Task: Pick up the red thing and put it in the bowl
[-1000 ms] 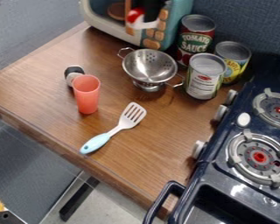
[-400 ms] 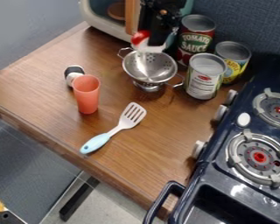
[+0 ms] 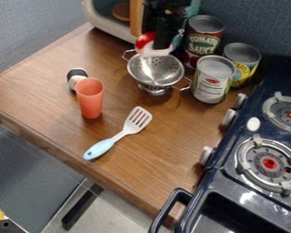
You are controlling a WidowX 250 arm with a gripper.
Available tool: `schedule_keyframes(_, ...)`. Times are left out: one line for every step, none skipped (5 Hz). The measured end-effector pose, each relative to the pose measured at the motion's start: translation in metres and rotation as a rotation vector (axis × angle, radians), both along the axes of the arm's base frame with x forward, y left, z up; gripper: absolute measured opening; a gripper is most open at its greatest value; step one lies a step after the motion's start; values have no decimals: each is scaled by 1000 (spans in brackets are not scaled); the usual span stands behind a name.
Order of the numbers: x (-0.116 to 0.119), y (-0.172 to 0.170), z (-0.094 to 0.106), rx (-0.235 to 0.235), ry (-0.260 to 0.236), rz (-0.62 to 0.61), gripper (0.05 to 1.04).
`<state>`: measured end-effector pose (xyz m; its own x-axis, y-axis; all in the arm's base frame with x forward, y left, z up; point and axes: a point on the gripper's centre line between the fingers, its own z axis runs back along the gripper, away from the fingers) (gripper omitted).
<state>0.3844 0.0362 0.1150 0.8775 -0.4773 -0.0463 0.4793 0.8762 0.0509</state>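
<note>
Black against the toy oven, the gripper (image 3: 162,42) hangs at the top of the view, shut on the red thing (image 3: 145,41), which has a white part low down. The red thing is just above the back rim of the metal bowl (image 3: 154,75), a colander with two side handles and small holes. Its white lower end overlaps that rim in the view; whether they touch I cannot tell.
An orange cup (image 3: 90,100) and a small black-and-white item (image 3: 76,77) stand left. A spatula (image 3: 120,132) lies in front. Three cans (image 3: 212,81) are right of the bowl, with the stove (image 3: 257,182) beyond.
The gripper has come down the view with the red thing, from in front of the toy oven to the bowl's back rim. In the last half second it has barely shifted.
</note>
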Motion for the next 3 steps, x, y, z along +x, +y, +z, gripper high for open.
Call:
schedule_keyframes(0,9,4,-43,-10,24,681)
schedule_keyframes(1,16,6,-56,-20,40,956)
schedule_keyframes(3,17,3,-74,-19,50,1008)
